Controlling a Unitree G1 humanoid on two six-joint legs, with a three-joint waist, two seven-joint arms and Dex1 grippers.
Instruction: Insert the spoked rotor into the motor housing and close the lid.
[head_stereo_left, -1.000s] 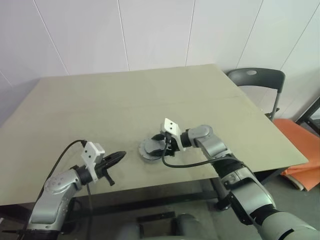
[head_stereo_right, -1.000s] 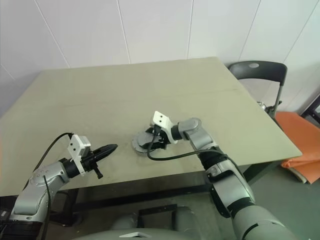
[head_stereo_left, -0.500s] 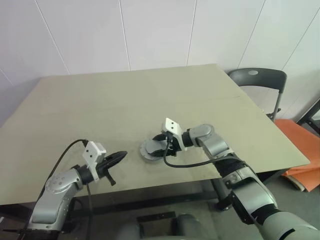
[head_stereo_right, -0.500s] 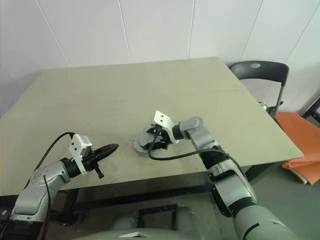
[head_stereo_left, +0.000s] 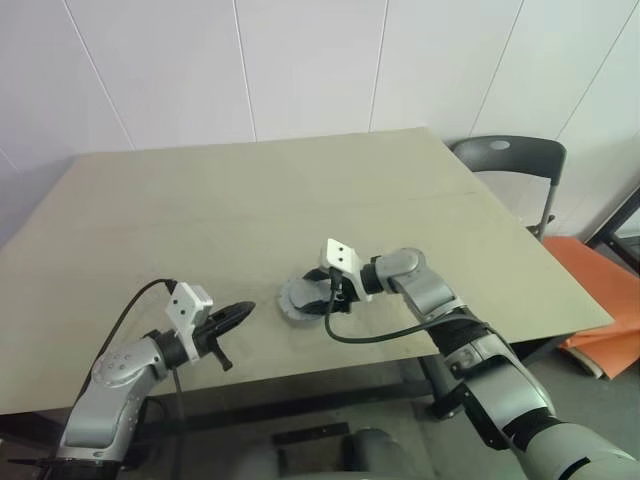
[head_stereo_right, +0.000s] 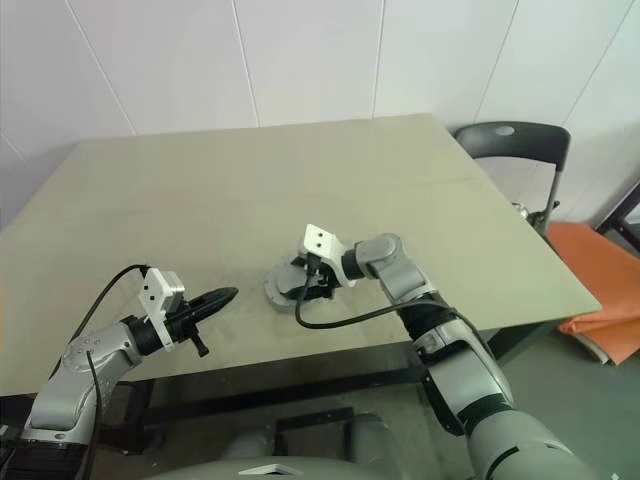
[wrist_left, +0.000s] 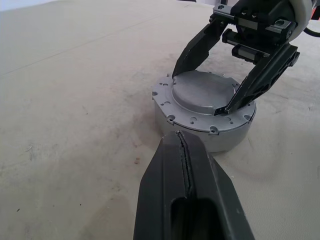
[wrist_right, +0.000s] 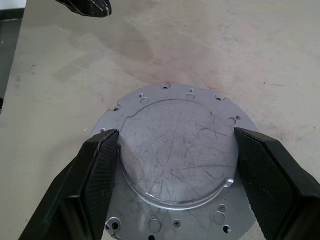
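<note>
Black rubber pads on my right end effector (wrist_right: 172, 165) straddle the raised centre of the lid (wrist_right: 177, 160), one finger on each side of the dome; the jaws stand wide and, as far as I can tell, are bracing or just touching the dome's edge, not lifting it. The lid sits flat on top of the motor housing (wrist_left: 202, 127), which rests on the counter (head_stereo_left: 200, 215) near the front edge; the spoked rotor I judge to be inside already, hidden under the lid. My left end effector (wrist_left: 187, 172) is closed and empty, hovering just beside the housing with its tip aimed at it. The risks I see: if the lid is not squarely seated, pulling the right fingers away could drag or tip it, because the pads may catch on the dome's rim; and a careless nudge from the closed left tip could slide the whole housing across the counter. Compared with a second ago, almost nothing differs: both arms hold the same places, the lid and housing have not shifted, and only the head camera has drifted slightly.
</note>
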